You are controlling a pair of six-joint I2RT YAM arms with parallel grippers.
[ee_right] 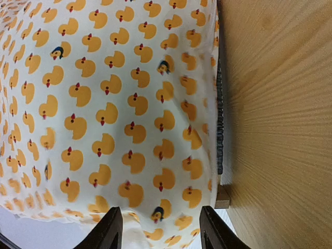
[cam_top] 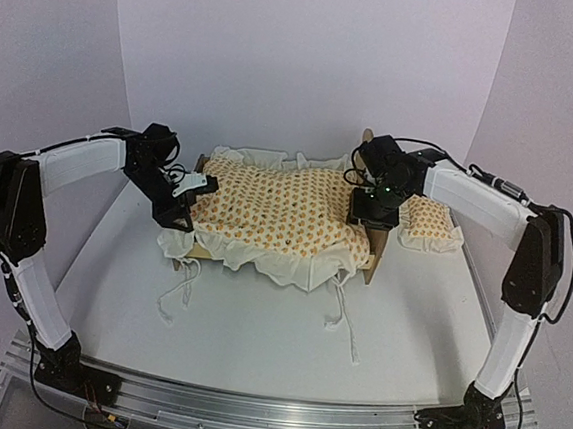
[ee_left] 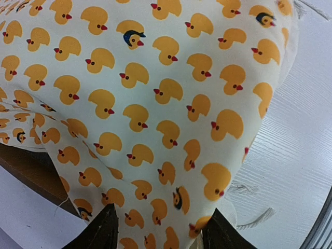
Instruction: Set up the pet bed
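Seating cushion [cam_top: 277, 209] on bed frame [ee_right: 275, 104], mid table [cam_top: 257, 322] nr far edge. L gripper [ee_left: 162, 233] & R gripper [ee_right: 161, 231]: fingers spread above fabric, pinching nothing. Next, prob: close R gripper again.

The left arm [cam_top: 70, 165] rises from its base at the near left, bends at a high elbow and reaches inward, with the wrist tipped down. The left gripper [cam_top: 180, 215] points downward, and its fingers [ee_left: 106, 231] stand apart. The right arm [cam_top: 478, 206] mirrors it from the near right, elbow high and forearm reaching inward. The right gripper [cam_top: 371, 220] hangs nose-down from the wrist, its fingers [ee_right: 218, 228] likewise apart. The two grippers are well apart.
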